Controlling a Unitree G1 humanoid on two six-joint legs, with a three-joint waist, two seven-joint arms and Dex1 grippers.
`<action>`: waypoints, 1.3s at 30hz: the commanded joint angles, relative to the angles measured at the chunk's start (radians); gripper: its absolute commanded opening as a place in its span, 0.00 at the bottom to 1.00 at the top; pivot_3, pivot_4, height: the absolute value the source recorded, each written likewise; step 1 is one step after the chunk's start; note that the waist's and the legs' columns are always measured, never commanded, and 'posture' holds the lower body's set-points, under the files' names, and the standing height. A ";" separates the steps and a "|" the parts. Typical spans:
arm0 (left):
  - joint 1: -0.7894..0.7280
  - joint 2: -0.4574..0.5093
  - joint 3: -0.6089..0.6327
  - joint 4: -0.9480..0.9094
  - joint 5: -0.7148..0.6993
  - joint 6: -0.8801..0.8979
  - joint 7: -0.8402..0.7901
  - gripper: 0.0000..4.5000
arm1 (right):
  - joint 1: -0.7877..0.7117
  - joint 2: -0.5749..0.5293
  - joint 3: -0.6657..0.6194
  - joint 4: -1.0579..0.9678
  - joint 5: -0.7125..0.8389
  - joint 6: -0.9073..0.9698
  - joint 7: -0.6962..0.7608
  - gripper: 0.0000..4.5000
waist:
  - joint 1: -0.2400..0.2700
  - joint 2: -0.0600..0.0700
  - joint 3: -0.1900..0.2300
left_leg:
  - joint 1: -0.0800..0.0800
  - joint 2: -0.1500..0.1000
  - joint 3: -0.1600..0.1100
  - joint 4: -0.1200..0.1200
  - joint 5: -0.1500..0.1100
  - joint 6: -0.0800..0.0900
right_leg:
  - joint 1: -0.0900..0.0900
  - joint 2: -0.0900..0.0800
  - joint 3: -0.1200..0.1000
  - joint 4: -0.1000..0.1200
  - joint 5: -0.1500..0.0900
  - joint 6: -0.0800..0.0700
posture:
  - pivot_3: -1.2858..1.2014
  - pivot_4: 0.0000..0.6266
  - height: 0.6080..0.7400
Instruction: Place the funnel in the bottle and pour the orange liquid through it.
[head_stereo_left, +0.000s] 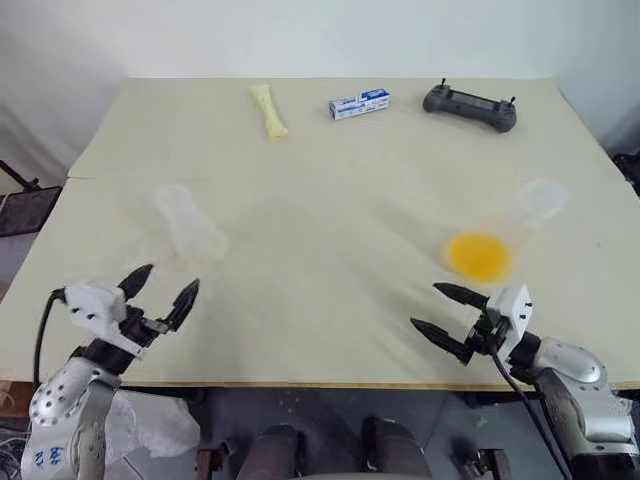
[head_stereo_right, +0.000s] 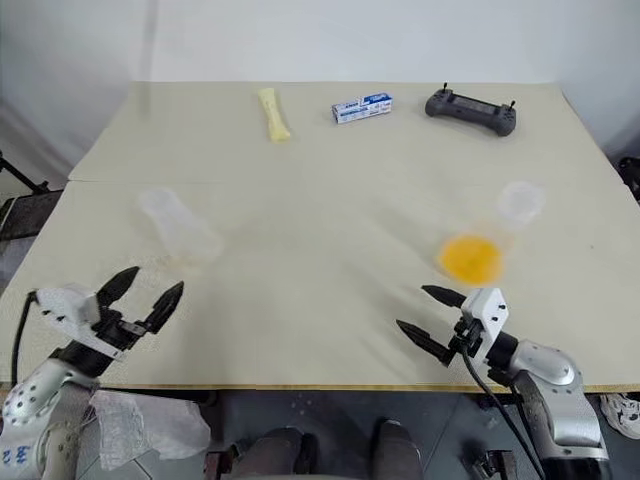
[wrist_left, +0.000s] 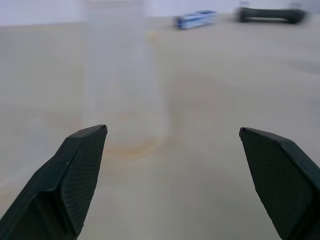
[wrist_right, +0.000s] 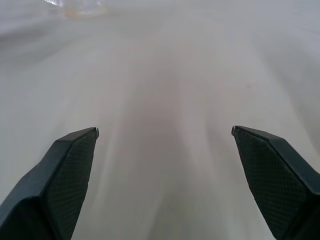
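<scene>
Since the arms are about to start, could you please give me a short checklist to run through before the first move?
1. Left gripper open and empty: ok.
2. Right gripper open and empty: ok.
3. Bottle standing upright on the table, just ahead of the left gripper: ok.
4. Funnel in the bottle: not ok; it stands on the table to the left of the bottle.
5. Orange liquid still in its container, nothing spilled around it: ok.
6. Path clear: ok; the yellow packet, blue box and controller lie along the far edge.
</scene>
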 joint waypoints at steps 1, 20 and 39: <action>-0.021 -0.001 0.044 -0.085 -0.037 0.075 0.103 1.00 | -0.032 0.005 0.008 0.032 -0.001 -0.035 0.030 0.99 | 0.003 -0.001 0.000 | 0.000 0.000 -0.001 0.000 0.000 0.000 | 0.001 0.000 0.001 0.000 0.000 0.000 | 0.52 0.24 1.00; -0.416 0.105 -0.092 0.214 0.072 0.110 0.079 1.00 | 0.020 0.028 0.002 -0.105 -0.004 0.005 -0.080 0.99 | -0.005 -0.001 0.000 | 0.000 0.000 0.001 0.000 0.000 -0.001 | -0.002 0.002 0.000 0.003 0.000 0.000 | 0.52 0.24 1.00; -0.598 0.119 -0.139 0.410 0.113 0.014 -0.020 0.87 | 0.058 0.032 0.003 -0.143 -0.009 -0.006 -0.137 1.00 | -0.005 -0.002 0.000 | 0.000 0.000 0.001 0.001 0.000 -0.001 | -0.002 0.003 -0.001 0.003 0.000 0.000 | 0.52 0.24 1.00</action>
